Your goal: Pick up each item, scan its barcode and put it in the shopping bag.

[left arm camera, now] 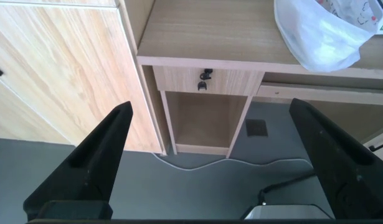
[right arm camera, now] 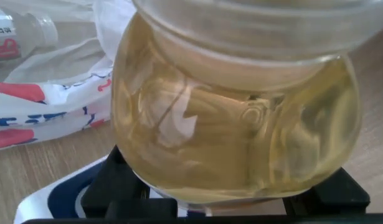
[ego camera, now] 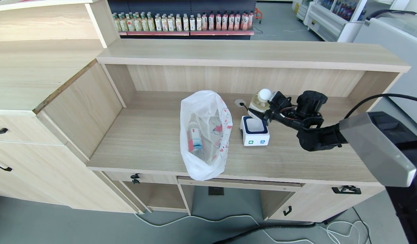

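Counter (ego camera: 154, 135): pale wood, stood centre, backed by a raised ledge (ego camera: 249, 51).
Cabinet (ego camera: 32, 67): same wood, rose at left, fitted with black handles (ego camera: 0, 130).
Floor (ego camera: 59, 223): grey, strewn near right with cables (ego camera: 340, 227).
Far shelf (ego camera: 184, 33): carried a row of bottles (ego camera: 181, 22).
Far right: held white freezers (ego camera: 330, 23).

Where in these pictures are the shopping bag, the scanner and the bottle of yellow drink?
shopping bag (ego camera: 203, 98), head view, its upper white wall.
scanner (ego camera: 255, 126), head view, its pale top window.
bottle (right arm camera: 235, 137), right wrist view, its liquid-filled belly.
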Available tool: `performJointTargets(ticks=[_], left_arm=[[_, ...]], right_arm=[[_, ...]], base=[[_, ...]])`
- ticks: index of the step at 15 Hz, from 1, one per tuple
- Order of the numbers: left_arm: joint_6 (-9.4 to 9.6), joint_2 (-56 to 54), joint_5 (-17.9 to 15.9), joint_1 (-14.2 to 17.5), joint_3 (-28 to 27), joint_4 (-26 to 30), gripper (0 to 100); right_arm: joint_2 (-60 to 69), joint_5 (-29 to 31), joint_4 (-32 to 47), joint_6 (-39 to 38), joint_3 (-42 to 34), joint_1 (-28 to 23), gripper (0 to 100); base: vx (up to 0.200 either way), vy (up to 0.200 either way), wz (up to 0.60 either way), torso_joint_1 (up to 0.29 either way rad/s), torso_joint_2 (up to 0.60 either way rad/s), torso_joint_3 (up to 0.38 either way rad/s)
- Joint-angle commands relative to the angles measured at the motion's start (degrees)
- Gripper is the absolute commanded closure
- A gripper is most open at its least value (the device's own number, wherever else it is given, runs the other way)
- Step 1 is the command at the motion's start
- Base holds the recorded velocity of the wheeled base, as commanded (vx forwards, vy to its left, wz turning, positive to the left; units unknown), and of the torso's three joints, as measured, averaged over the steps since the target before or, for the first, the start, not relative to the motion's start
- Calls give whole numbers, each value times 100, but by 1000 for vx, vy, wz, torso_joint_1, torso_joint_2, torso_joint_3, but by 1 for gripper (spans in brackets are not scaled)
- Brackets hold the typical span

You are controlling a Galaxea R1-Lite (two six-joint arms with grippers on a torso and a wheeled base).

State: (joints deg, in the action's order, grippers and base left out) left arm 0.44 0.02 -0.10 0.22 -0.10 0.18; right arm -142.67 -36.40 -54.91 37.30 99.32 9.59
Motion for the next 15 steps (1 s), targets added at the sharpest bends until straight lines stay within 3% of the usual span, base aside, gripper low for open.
performJointTargets(ticks=[1,15], left_arm=[[0,-2,1,4,1,-1,0],[0,-2,1,4,1,-1,0]], right_arm=[[-279,1,15,-13,202,78,100],[2,1,6,-13,-132,130,100]], base=[[0,0,0,0,0,0],[0,0,0,0,0,0]])
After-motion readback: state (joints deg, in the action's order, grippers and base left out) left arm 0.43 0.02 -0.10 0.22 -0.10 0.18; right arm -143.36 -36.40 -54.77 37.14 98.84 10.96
